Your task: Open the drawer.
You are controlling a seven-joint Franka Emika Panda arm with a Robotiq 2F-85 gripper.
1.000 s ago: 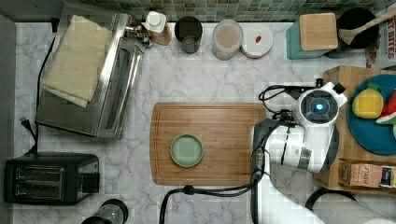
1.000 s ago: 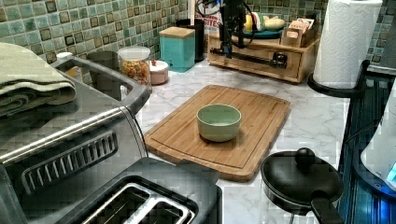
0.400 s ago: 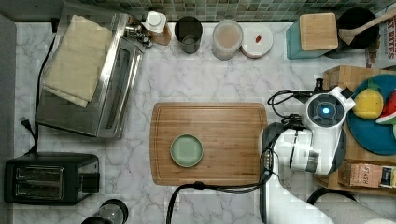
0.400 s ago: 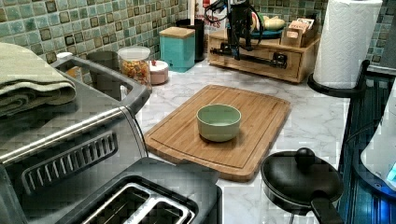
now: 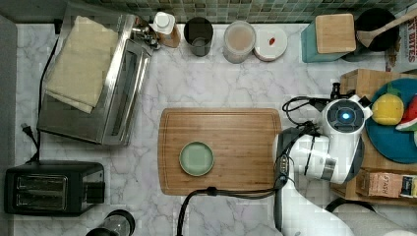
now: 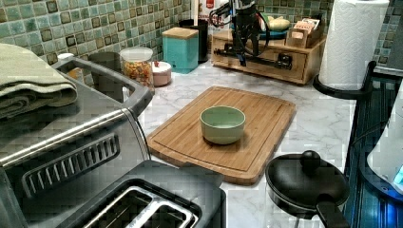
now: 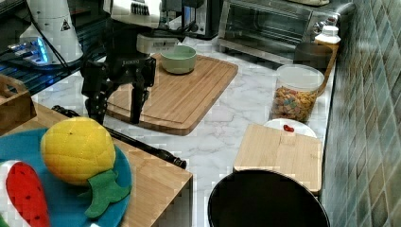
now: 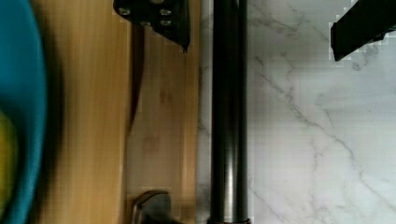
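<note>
Black round bar handle (image 8: pixel 228 112) between the hand's (image 8: pixel 261 32) spread fingers.

Tool (image 7: pixel 116 101) pointing down, fingers (image 7: pixel 138 97) spread apart

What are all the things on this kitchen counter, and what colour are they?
Cutting board: one, light wood, middle of the marble counter.
Bowl: one, pale green, on the cutting board.
Drawer: one, light wood with a black bar handle, under the blue plate.
Plate: one, blue, holding toy fruit.
Toaster oven: one, silver, folded cloth on top.
Toaster: one, black, at the top view's lower left.
Cereal jar: one, clear, by the tiled wall.
Canister: one, teal, wooden lid.
Paper towel roll: one, white.
French press: one, black lid.
Gripper: one, black, open, straddling the handle.
</note>
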